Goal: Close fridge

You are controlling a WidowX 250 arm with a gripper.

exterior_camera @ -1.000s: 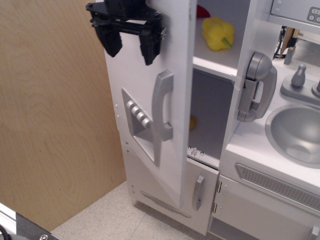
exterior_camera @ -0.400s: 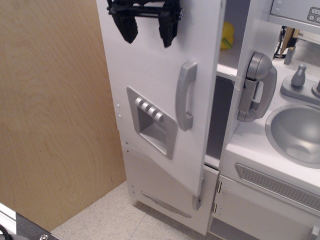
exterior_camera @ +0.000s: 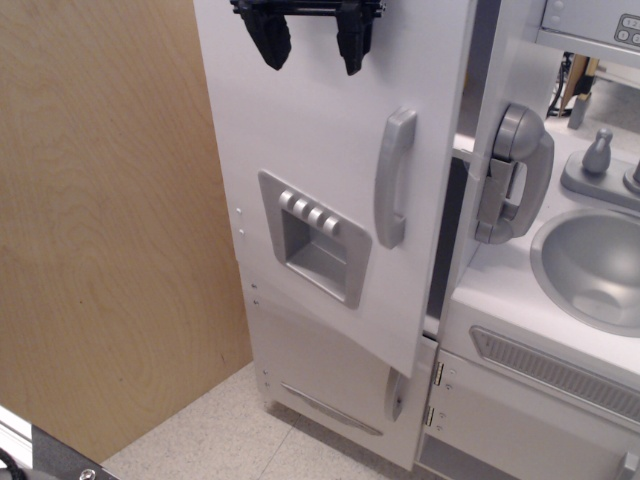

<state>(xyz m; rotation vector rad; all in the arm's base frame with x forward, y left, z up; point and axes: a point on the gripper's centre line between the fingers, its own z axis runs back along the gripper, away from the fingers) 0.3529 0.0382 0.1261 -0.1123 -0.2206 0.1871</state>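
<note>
The fridge's large white door [exterior_camera: 320, 170] stands nearly shut, with a thin dark gap left along its right edge. It carries a vertical grey handle [exterior_camera: 395, 178] and a grey recessed dispenser panel [exterior_camera: 312, 235] with four buttons. My black gripper [exterior_camera: 310, 50] is at the top of the view, against the upper front of the door. Its two fingers hang down, spread apart and empty. The inside of the fridge is almost wholly hidden.
A smaller lower white door with a short grey handle [exterior_camera: 394, 396] sits below. A grey toy phone [exterior_camera: 512, 175] hangs on the fridge's right side. A grey sink [exterior_camera: 592, 268] with a tap [exterior_camera: 600, 158] is at right. A wooden panel [exterior_camera: 110, 220] stands at left.
The door has swung to the right, from half open to nearly shut, hiding the yellow pepper and shelves. My gripper has moved right and up with the door.
</note>
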